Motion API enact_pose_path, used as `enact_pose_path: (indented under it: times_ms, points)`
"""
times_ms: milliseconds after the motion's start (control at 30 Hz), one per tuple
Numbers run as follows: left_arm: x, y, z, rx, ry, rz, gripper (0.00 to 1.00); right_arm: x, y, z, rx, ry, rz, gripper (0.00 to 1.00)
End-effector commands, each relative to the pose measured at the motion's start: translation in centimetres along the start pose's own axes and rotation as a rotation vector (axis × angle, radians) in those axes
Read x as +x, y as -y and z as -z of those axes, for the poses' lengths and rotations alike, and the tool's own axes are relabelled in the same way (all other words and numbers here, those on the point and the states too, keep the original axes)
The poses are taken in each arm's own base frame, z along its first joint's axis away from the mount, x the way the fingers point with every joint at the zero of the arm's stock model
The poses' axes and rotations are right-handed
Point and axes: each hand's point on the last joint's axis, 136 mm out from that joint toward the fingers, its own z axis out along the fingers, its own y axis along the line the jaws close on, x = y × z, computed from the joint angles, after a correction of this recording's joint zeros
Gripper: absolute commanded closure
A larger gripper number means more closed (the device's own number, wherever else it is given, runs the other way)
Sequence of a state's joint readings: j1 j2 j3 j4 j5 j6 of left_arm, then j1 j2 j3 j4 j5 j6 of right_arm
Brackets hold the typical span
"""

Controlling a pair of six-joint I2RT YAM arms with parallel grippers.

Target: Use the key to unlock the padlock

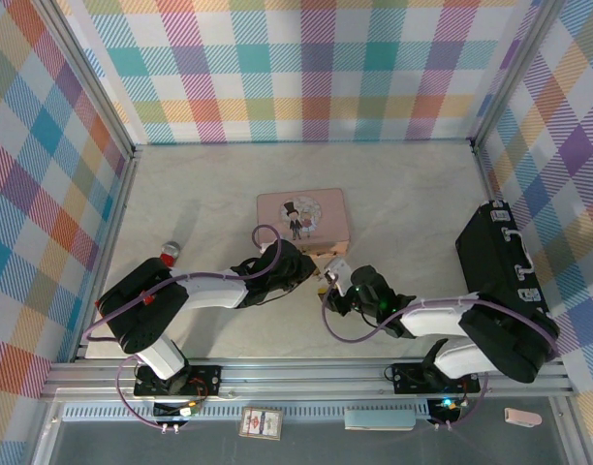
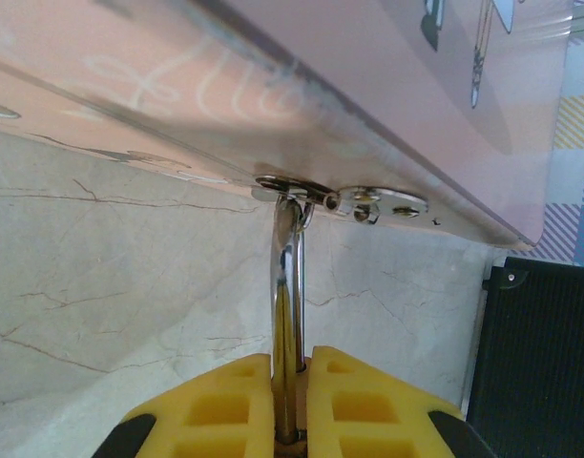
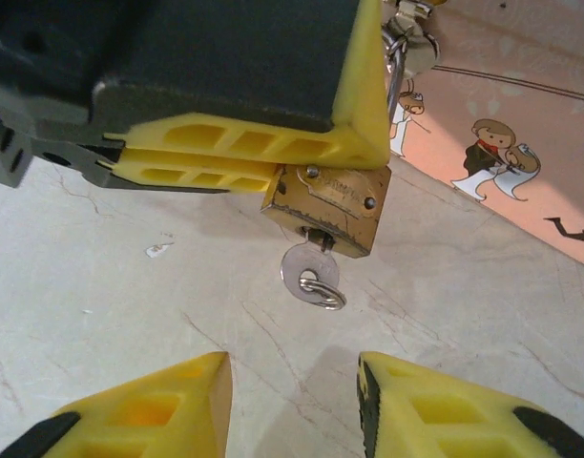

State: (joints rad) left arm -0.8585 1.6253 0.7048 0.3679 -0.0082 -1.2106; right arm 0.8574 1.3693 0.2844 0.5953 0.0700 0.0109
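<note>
Pale marbled desk (image 1: 422,213) within plaid walls (image 1: 306,68). A pink picture tin (image 1: 301,215) lies near the desk's centre. The padlock (image 3: 332,202) hangs at the tin's near edge, its shackle through the clasp (image 2: 297,188). The left fingers (image 2: 244,405) are clamped on the padlock at its shackle. The key (image 3: 306,267) sits in the keyhole. The right fingers (image 3: 168,415) are spread wide, holding nothing, near the key.

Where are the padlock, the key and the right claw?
padlock (image 3: 332,202): right wrist view, face of its brass body.
key (image 3: 302,263): right wrist view, round head under the padlock.
right claw (image 3: 290,365): right wrist view, midway between its open fingertips.
</note>
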Motion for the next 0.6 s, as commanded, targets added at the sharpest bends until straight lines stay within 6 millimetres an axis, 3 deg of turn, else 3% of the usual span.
enact_pose_path:
  times_ms: [0,567]
  points:
    - [-0.6,3.1,1.0,0.091,0.004,-0.018,1.0,-2.8,-0.1,-0.6,0.02,0.087,0.069,0.63]
    - [-0.4,3.3,0.9,0.1,-0.007,-0.023,1.0,-2.4,0.7,-1.8,0.094,0.066,0.083,0.74]
